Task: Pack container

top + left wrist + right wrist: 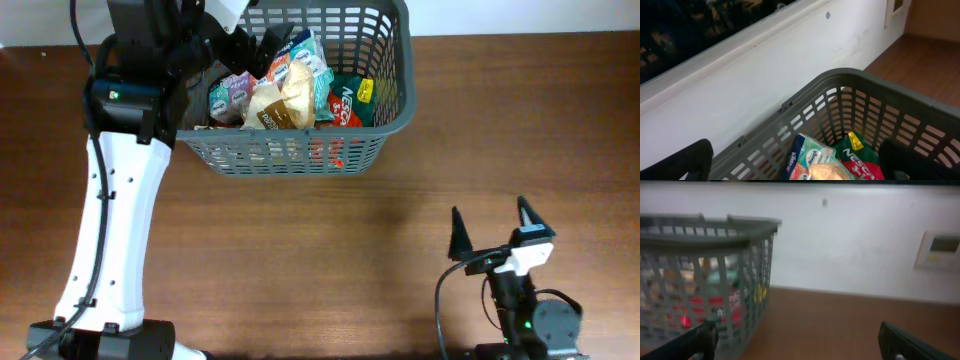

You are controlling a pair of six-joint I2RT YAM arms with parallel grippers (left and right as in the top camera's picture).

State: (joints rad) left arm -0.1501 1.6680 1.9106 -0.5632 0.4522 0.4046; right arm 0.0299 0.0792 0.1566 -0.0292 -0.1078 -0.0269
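Observation:
The dark grey lattice basket [395, 60] stands at the back centre of the table, filled with several packets: tissue packs [230, 95], a tan bag [283, 95] and a red-green Nescafe packet [345, 105]. My left gripper [255, 45] hangs open and empty over the basket's left part. In the left wrist view its fingers frame the basket wall [855, 107], the tissue pack [812, 157] and the Nescafe packet [860, 160]. My right gripper [492, 228] is open and empty near the front right of the table. The right wrist view shows the basket [740, 235] to its left.
The brown wooden table [330, 260] stretches between the basket and my right gripper. A white wall [850, 240] runs behind the table, with a small wall panel [940, 250] at right. The left arm's white link [110, 220] crosses the table's left side.

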